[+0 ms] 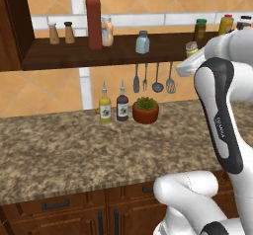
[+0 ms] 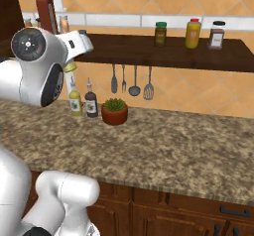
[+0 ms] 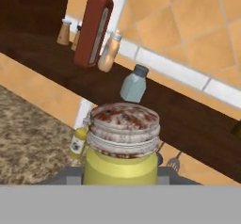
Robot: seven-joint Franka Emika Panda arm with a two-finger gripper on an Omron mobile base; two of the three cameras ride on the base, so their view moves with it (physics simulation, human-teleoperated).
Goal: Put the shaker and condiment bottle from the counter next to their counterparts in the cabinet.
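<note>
Red bottle already stands on the cabinet, touching or just beside the peach bottle: that half looks done. The shaker is pinched in the gripper, held off the desk, near the cabinet's front edge, right of the blue-grey shaker. Left: set it beside that one, release.
</note>
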